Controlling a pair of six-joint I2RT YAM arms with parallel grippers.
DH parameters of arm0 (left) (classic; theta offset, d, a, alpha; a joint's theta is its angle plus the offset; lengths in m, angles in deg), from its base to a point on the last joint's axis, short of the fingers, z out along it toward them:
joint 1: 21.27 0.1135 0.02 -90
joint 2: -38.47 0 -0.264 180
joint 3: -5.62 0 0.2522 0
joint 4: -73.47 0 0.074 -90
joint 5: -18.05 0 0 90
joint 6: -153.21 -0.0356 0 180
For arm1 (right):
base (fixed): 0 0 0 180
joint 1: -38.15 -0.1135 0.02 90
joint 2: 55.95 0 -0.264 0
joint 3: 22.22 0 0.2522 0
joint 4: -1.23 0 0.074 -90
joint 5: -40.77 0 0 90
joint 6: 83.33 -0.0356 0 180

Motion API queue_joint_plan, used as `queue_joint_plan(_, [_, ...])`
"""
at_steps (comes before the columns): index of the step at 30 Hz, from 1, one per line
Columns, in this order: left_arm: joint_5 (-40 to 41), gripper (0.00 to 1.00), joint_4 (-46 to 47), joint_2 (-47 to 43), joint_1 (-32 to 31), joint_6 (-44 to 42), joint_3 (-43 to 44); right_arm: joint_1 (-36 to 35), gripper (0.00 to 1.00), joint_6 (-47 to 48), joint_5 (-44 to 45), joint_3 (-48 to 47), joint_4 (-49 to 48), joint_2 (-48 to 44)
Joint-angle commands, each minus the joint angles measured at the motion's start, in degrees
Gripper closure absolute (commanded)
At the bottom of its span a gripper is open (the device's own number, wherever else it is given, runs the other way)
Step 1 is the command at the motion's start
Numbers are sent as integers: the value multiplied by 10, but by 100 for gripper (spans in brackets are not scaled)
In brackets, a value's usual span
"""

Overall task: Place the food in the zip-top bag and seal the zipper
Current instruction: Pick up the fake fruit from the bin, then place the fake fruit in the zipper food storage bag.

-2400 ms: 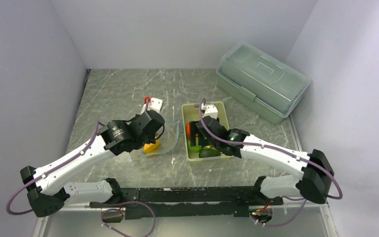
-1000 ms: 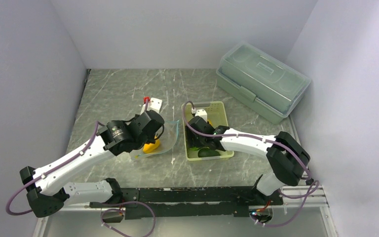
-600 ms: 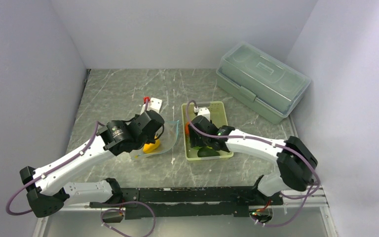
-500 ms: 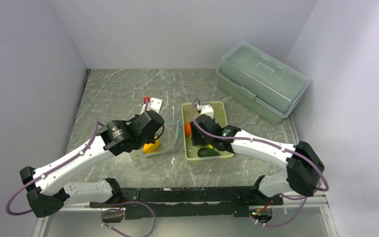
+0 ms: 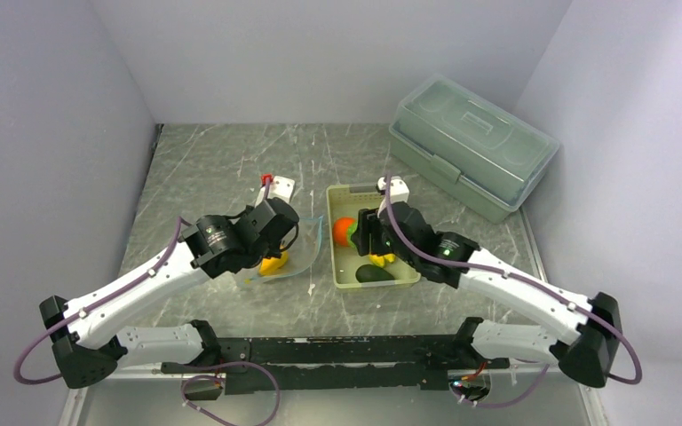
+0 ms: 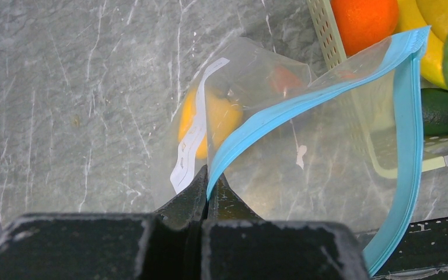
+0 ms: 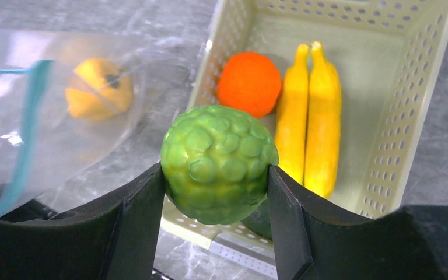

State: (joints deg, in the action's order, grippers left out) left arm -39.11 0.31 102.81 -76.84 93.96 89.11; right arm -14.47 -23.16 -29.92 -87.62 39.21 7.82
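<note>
At two o'clock on the table (image 5: 213, 160), lidded box (image 5: 473, 146): well apart from the work and in the same place as before; no writing shows on it.
Right arm: a second ago it reached low into the basket; it has since drawn up and back, and its wrist is above the basket's near half.
Basket (image 7: 420, 87): sits at three o'clock of the bag, just beside it. It holds the orange ball (image 7: 249, 83), the yellow bananas (image 7: 312, 116) and the dark green avocado (image 5: 375, 274); the ball is now uncovered in the top view.
Zip-top bag (image 6: 303, 151): lies at nine o'clock of the basket, its mouth turned toward it and gaping. The yellow-orange pepper (image 6: 210, 119) is already inside.
Zipper (image 6: 303, 102): unsealed, its blue strips parted wide.
Left gripper (image 6: 207, 186): clenched on the zipper partway along the mouth's upper lip, as it has been over the last seconds.
Right gripper (image 7: 216, 175): fingers clamped on the bumpy green fruit (image 7: 219, 172), one on each side, and lifted clear of the basket.
Meaning for the task: the pick looks done. The likely next move is a carry toward nine o'clock into the open mouth. Three pieces remain in the basket, and the sealing comes after them.
White patch on the bag (image 6: 195, 137): looks like a blank write-on strip; no brand or text can be read.
</note>
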Motion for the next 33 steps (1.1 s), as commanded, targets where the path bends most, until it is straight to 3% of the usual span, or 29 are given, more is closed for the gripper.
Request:
queue_joint_plan(1, [2,100,7,-1,-1,8,5,-11,68,43,-54,-19,-49,-67])
queue_joint_plan(5, [1,100,5,-1,-1,7,7,-28,69,65,-101,-39,-77,-80])
queue_joint_plan(14, [0,100,5,4,-1,4,11,-89,68,93,-107,-111,-117,-24])
queue_joint_plan(33, [-5,100,9,8,-1,-7,21,-141,67,118,-66,-196,-128,146])
